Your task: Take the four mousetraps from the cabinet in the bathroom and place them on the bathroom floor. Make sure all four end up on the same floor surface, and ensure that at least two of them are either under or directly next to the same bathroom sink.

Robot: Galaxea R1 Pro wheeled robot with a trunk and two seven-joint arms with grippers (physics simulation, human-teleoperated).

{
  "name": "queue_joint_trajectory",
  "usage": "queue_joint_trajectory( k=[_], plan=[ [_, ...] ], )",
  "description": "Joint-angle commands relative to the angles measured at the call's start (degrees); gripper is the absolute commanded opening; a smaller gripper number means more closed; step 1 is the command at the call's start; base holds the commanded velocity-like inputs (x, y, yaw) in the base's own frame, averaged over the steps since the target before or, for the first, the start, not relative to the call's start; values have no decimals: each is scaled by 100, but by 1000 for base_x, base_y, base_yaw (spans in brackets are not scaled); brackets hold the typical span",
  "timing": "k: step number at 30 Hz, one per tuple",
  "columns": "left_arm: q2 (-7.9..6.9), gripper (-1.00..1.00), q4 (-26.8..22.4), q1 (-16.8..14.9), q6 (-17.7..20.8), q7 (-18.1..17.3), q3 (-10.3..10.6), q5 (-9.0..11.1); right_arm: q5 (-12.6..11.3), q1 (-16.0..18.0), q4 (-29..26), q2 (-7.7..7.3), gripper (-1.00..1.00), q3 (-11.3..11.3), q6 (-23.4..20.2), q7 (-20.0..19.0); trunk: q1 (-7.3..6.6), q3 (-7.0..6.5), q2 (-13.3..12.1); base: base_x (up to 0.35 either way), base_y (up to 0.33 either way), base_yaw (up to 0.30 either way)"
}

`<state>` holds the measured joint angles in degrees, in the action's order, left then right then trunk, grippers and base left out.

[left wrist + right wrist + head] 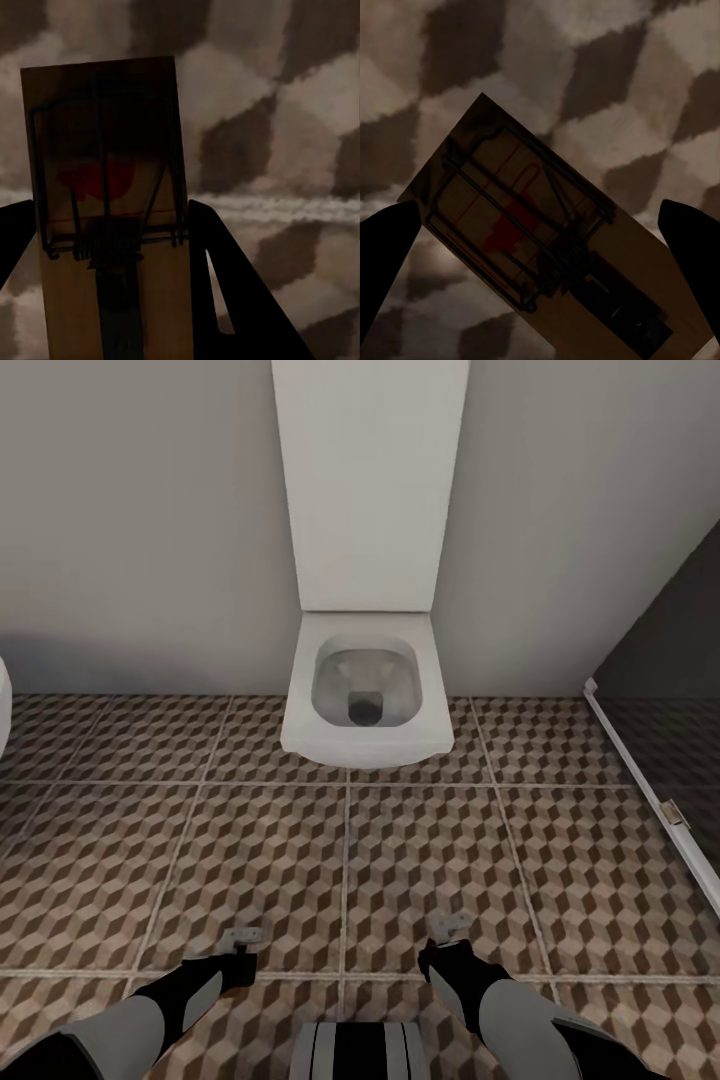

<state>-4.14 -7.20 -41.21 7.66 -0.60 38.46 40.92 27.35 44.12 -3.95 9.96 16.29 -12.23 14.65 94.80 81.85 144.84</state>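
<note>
My two grippers hang low over the bathroom floor [420,840], which is tiled in a brown, beige and white cube pattern. The left gripper [240,957] is shut on a mousetrap [243,936]. In the left wrist view that tan board [142,300] with its wire spring and red spot sits upright between the dark fingers [225,285]. The right gripper [442,952] is shut on another mousetrap [452,926]. In the right wrist view this mousetrap [532,225] lies diagonally between the widely spaced fingers [382,255]. The cabinet and the bathroom sink are out of view.
A white wall-hung toilet [365,745] with a tall white panel behind it stands straight ahead against the grey wall. A dark glass partition with a white lower rail [650,790] runs along the right. A white rounded edge [3,705] shows at the far left.
</note>
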Motion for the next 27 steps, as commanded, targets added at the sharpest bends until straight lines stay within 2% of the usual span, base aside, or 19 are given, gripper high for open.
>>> queue_joint_trajectory(
  k=[1,9,15,27],
  plan=[
    [-6,-100,-7,-1,27,-10,22,47,60,0,-9,4,-100,41,-35,11,-1,3,1,0,0,0],
    [-25,-100,-10,-1,-2,-10,37,380,58,0,-9,4,-100,41,-40,11,-1,3,1,0,0,0],
    [-19,-100,10,-1,-297,-10,47,445,57,0,-11,4,-100,41,-43,9,-1,3,1,0,0,0],
    [-17,-100,25,-1,-335,-8,48,452,57,0,-10,4,-100,41,-43,7,-1,3,1,0,0,0]
  ],
)
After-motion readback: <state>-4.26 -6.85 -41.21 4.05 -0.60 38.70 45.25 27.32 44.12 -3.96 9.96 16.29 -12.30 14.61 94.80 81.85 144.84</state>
